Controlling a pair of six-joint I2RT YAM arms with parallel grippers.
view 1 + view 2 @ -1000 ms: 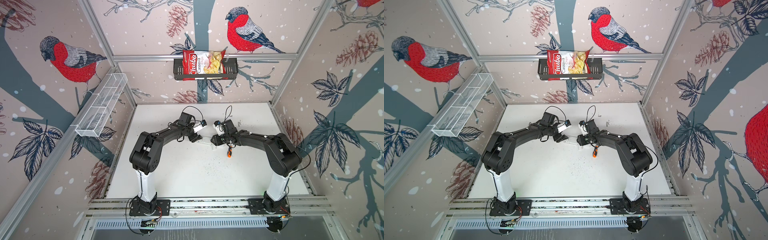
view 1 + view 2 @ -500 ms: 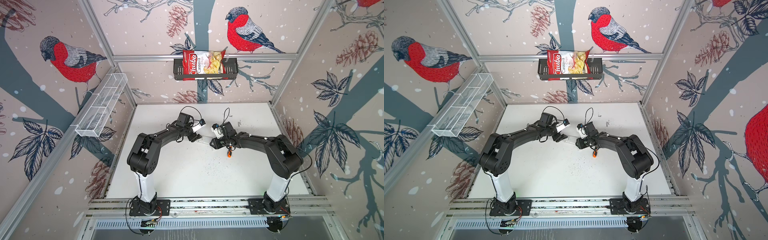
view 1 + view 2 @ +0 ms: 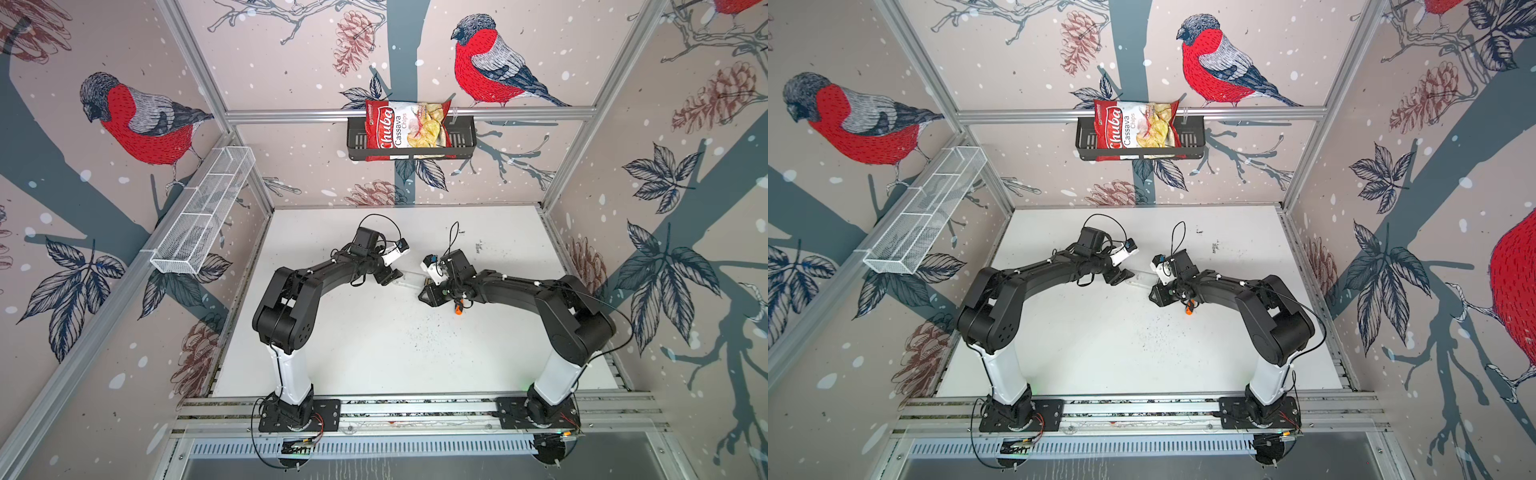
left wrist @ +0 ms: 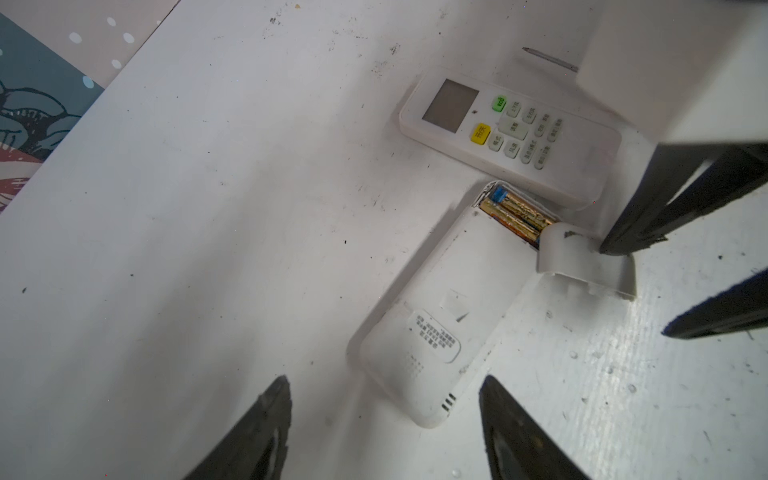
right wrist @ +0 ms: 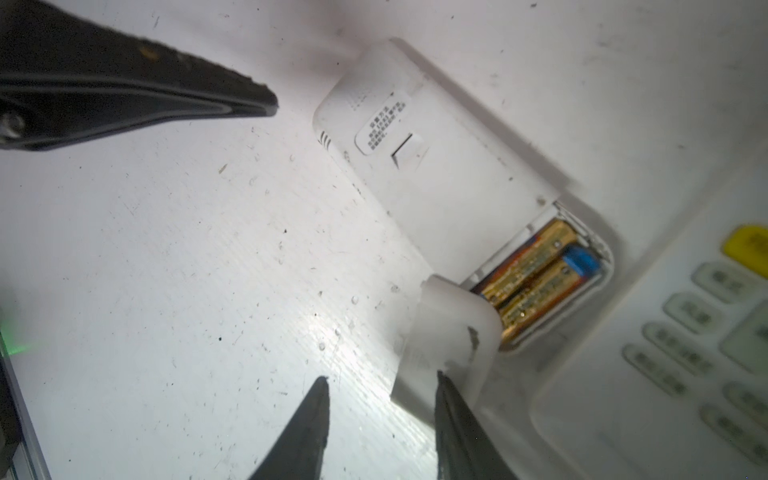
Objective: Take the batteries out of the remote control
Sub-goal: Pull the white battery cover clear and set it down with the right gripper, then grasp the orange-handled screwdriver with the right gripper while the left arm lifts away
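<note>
A white remote control point(image 4: 449, 316) lies face down on the table, its battery compartment uncovered. Two gold batteries point(image 4: 515, 216) point(image 5: 536, 282) lie side by side inside, one with a blue end. The loose white cover point(image 4: 582, 262) point(image 5: 453, 332) rests tilted over the compartment's end. My left gripper point(image 4: 384, 399) is open, its fingers either side of the remote's closed end without touching it. My right gripper point(image 5: 380, 382) is open with bare table between the fingers, and one fingertip point(image 5: 449, 399) rests against the cover's edge. In both top views the grippers point(image 3: 390, 278) point(image 3: 424, 291) face each other across the remote point(image 3: 409, 279).
A second white remote point(image 4: 511, 133) lies face up right beside the open one. An orange-handled screwdriver point(image 3: 457, 309) point(image 3: 1188, 309) lies under the right wrist. A chip bag point(image 3: 405, 124) sits in a black wall basket, and a wire basket point(image 3: 203, 212) hangs on the left wall.
My right gripper has shifted slightly toward the front, with its jaws a little narrower. The left arm has barely moved.
</note>
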